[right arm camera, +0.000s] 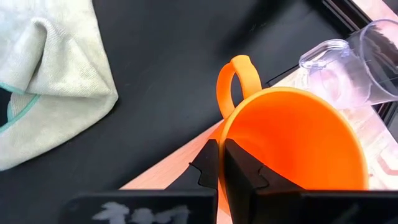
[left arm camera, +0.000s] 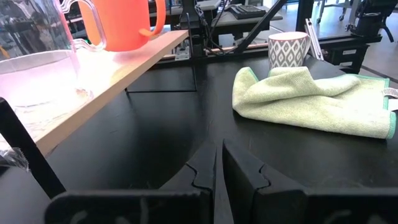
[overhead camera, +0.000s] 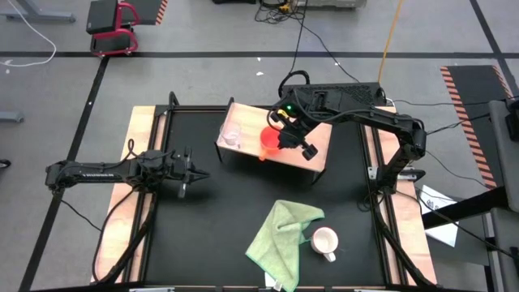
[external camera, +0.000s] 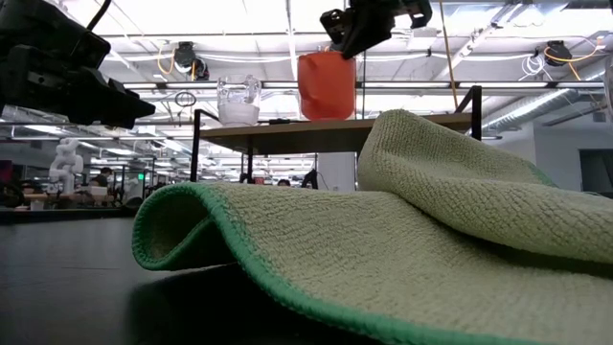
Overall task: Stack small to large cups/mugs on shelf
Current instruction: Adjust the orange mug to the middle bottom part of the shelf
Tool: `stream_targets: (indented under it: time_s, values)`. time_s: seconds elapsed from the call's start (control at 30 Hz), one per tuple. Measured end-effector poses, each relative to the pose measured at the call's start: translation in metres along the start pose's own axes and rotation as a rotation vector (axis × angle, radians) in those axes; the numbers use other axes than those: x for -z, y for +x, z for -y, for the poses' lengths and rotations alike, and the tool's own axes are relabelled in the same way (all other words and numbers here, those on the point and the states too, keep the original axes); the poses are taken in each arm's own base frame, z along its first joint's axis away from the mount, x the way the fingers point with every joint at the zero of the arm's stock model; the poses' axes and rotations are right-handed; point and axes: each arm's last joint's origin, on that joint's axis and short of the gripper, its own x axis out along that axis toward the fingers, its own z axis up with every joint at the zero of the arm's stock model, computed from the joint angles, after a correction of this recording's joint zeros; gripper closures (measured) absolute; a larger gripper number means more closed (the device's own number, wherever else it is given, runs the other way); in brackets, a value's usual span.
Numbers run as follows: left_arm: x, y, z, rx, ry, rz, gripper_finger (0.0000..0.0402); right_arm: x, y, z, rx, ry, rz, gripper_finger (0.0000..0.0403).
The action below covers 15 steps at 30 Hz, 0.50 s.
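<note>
The right gripper (overhead camera: 289, 139) is over the shelf (overhead camera: 320, 146) with its fingers pinched tight on the rim of the orange mug (overhead camera: 269, 140), one finger inside the wall and one outside, near the handle. In the low view the orange mug looks to sit on or hang just above the board; from that angle it is hard to tell whether its base has touched down. The clear glass cup (overhead camera: 232, 135) stands on the same shelf just beside the mug, and the white mug (overhead camera: 325, 240) is well apart on the black tabletop (overhead camera: 219, 211), touching the edge of the light green cloth (overhead camera: 280, 235). The left gripper (overhead camera: 188, 173) waits low over the tabletop on the left, its fingers nearly together and holding nothing. The main risk from here is the thin rim pinch: a grip on one side lets the mug swing or slip, and if it is released while tilted it may rock toward the glass cup and knock it. The mug also sits toward the shelf's front edge, so a sideways nudge on withdrawal could push it off.
</note>
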Motion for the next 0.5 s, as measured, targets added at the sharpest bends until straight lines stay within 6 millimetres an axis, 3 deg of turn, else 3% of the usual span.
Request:
stream_targets:
  time_s: [0.5]
  values:
    - [0.0007,0.0,0.0001,0.002,-0.005,-0.007,0.0371,0.0016,0.0062,0.0021,-0.008,0.055,-0.011,0.0403]
